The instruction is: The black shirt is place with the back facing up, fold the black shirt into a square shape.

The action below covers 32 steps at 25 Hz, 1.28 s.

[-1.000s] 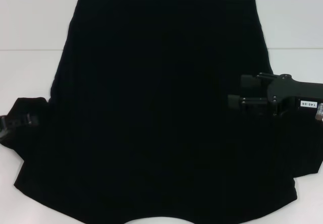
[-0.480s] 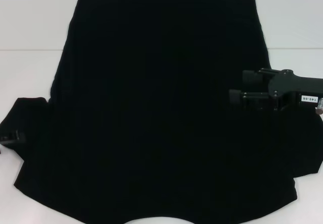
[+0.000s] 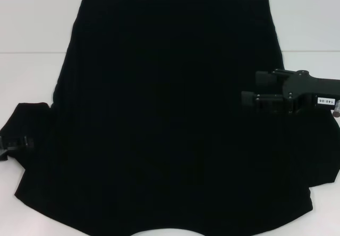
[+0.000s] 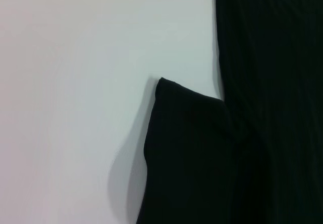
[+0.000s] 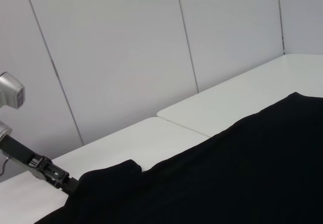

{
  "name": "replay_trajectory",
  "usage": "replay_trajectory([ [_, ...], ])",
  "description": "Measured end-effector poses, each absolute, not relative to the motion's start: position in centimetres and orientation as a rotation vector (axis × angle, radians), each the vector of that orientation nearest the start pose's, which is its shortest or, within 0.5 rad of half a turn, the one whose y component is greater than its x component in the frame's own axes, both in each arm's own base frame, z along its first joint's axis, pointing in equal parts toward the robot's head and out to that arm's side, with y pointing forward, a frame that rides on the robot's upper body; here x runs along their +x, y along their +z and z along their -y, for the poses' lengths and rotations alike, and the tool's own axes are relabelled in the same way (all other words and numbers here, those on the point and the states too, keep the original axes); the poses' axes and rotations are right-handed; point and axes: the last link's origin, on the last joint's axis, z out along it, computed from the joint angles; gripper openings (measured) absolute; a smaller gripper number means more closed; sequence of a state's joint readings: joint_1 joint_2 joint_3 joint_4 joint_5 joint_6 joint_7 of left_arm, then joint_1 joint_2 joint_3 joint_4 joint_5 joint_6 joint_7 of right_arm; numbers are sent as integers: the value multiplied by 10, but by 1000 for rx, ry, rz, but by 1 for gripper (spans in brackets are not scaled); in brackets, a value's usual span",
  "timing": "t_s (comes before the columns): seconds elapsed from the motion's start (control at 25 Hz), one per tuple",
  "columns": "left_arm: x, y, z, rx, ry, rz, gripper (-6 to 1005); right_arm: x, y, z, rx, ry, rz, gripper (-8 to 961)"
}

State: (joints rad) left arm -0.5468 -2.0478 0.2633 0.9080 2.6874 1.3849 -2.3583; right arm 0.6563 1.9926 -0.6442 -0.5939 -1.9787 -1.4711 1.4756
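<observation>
The black shirt (image 3: 159,114) lies spread flat on the white table (image 3: 32,34), with no letters showing. My right gripper (image 3: 248,88) hovers over the shirt's right side near the right sleeve, its two fingers apart with nothing seen between them. My left gripper (image 3: 15,142) is at the outer edge of the left sleeve (image 3: 32,119), at the table's left. The left wrist view shows that sleeve (image 4: 186,153) beside the shirt's body (image 4: 272,57). The right wrist view looks across the shirt (image 5: 227,173) to the left gripper (image 5: 50,176), which touches the sleeve edge.
White table shows beyond the shirt on the left (image 4: 75,82) and at the back right (image 3: 308,23). A seam between two tabletops (image 3: 26,52) runs across. White wall panels (image 5: 126,57) stand behind the table.
The left gripper has moved along the sleeve edge toward the robot. The right gripper has shifted slightly away from the robot over the shirt. The shirt lies as before.
</observation>
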Motion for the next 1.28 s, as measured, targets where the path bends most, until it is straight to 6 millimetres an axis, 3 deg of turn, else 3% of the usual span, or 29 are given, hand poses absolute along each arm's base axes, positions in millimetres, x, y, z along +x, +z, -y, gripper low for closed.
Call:
replay_trajectory([
  [0.84, -372, 90, -336, -1778, -249, 1763, 897, 246, 36, -381, -2621, 701, -659, 897],
  [1.28, -363, 84, -352, -1811, -255, 1730, 894, 245, 36, -382, -2618, 701, -658, 898],
])
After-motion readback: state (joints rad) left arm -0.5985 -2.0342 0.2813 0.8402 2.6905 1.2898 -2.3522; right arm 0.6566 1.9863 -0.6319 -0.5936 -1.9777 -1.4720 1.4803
